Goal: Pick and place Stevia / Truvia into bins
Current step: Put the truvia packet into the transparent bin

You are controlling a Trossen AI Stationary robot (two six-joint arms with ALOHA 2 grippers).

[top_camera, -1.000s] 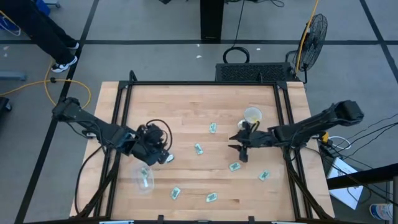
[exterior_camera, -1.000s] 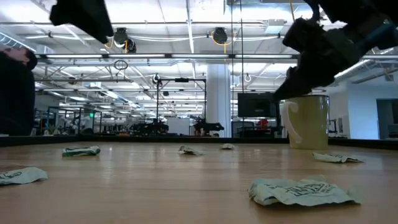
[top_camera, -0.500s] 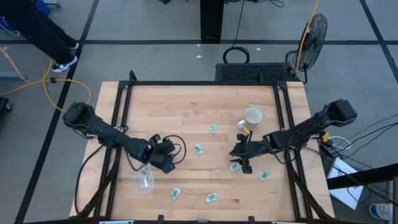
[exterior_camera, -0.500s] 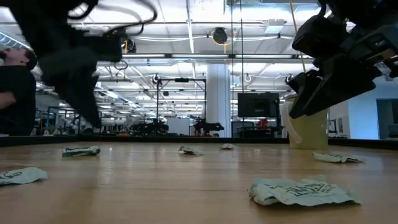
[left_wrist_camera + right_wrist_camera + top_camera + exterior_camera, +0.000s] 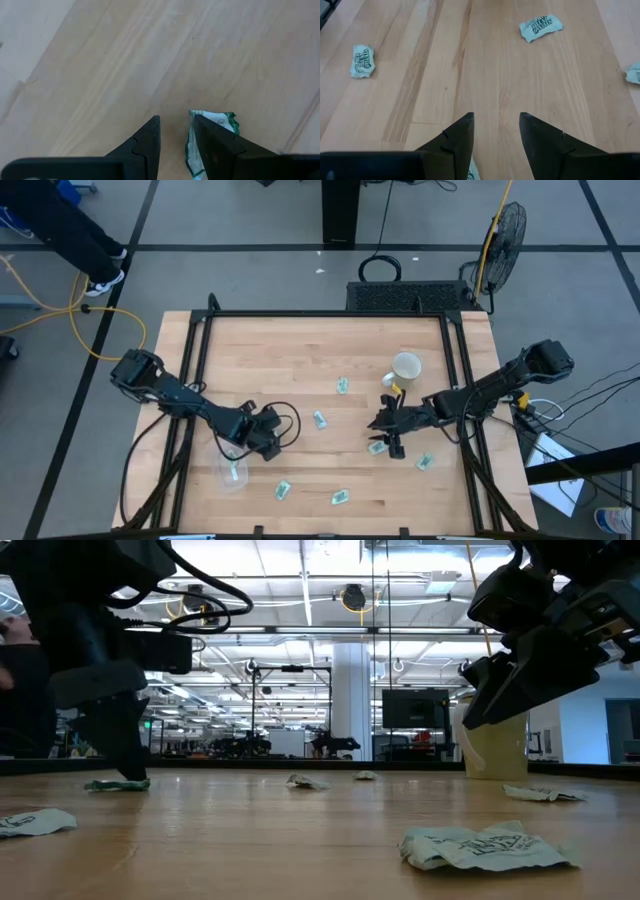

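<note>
Barely begun: both grippers are reaching down for packets, most of which are lying loose on the table (image 5: 300, 350).

The left gripper (image 5: 176, 131), fingers slightly apart, is straddling the edge of one Truvia packet (image 5: 212, 131) just beside the clear plastic bowl (image 5: 232, 471), which seems to be holding one packet. The right gripper (image 5: 496, 131), fingers apart and gripping nothing, is hovering over a packet (image 5: 376, 447) near the cream mug (image 5: 405, 367). Judging by the high view, about six other packets are waiting.
</note>
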